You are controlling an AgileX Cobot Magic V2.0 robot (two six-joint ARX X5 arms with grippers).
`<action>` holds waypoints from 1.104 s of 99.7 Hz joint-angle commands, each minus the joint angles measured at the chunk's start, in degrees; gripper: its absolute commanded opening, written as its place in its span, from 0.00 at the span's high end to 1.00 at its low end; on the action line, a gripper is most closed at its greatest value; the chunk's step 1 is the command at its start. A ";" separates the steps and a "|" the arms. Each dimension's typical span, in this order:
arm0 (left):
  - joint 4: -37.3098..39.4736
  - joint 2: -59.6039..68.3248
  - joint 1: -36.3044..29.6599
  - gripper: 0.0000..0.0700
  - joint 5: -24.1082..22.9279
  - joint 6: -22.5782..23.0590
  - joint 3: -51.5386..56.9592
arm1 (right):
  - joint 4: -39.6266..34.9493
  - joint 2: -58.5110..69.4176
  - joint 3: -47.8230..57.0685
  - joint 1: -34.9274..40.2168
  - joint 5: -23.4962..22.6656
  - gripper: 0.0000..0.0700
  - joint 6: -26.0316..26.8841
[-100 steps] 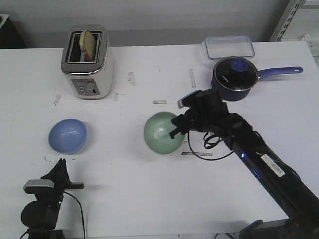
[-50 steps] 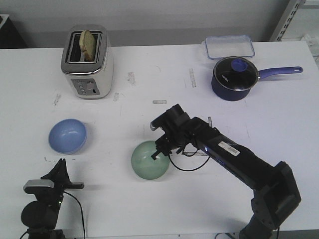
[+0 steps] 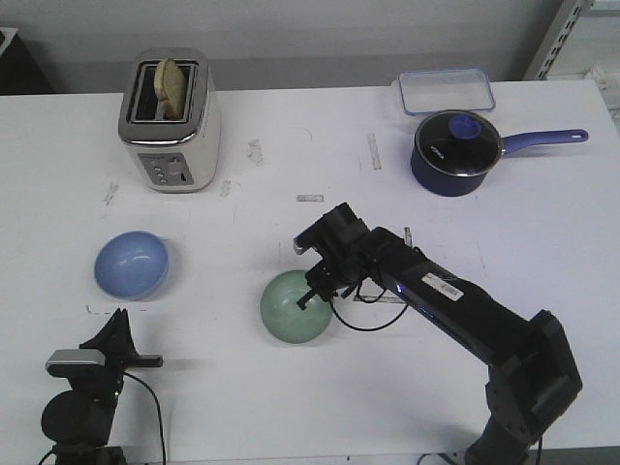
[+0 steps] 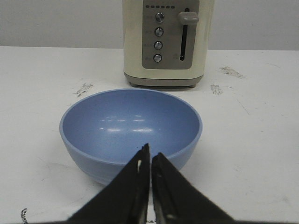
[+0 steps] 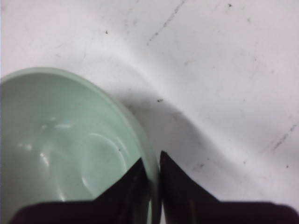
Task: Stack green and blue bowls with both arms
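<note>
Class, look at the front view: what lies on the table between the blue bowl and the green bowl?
Nothing: in the front view, only bare white table lies between the blue bowl and the green bowl.

White scuffed worktop carrying toaster, saucepan, lidded container, blue bowl, green bowl.

My right arm reached forward and inward across my front, elbow high, wrist bent down. Its gripper was clamped on the rim of the green bowl, one finger inside the wall and the other outside. My left arm sat folded back near its base. Its gripper pointed ahead, level, fingers pressed together on nothing, tips just short of the blue bowl.
</note>
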 commanded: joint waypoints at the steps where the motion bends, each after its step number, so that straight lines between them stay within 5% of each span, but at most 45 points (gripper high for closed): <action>1: 0.63 -0.11 0.15 1.00 0.20 -0.52 -1.22 | 0.09 1.42 0.79 0.57 -1.01 0.70 -0.61; 20: 0.63 -0.11 0.15 1.00 0.20 -0.52 -1.22 | 0.13 1.27 0.94 0.50 -2.34 0.28 -0.59; 48: 0.66 -0.11 0.15 1.00 0.22 -0.52 -1.22 | -0.76 -3.26 5.18 -0.74 -2.27 0.27 -0.42; 59: 0.72 -0.11 0.15 1.00 0.22 -0.52 -1.22 | -0.61 -7.41 7.30 -2.47 -2.08 0.44 -0.44; 76: 0.70 -0.11 0.15 1.00 0.22 -0.52 -1.22 | 0.37 -14.97 8.31 -6.47 -1.16 1.00 -0.42; 99: 0.68 -0.11 0.15 1.00 0.20 -0.52 -1.22 | -4.48 -23.15 7.74 -12.20 13.20 1.00 -0.35; 110: 0.68 -0.11 0.15 1.00 0.20 -0.55 -1.22 | -4.33 -26.38 3.76 -15.32 14.86 1.00 -0.35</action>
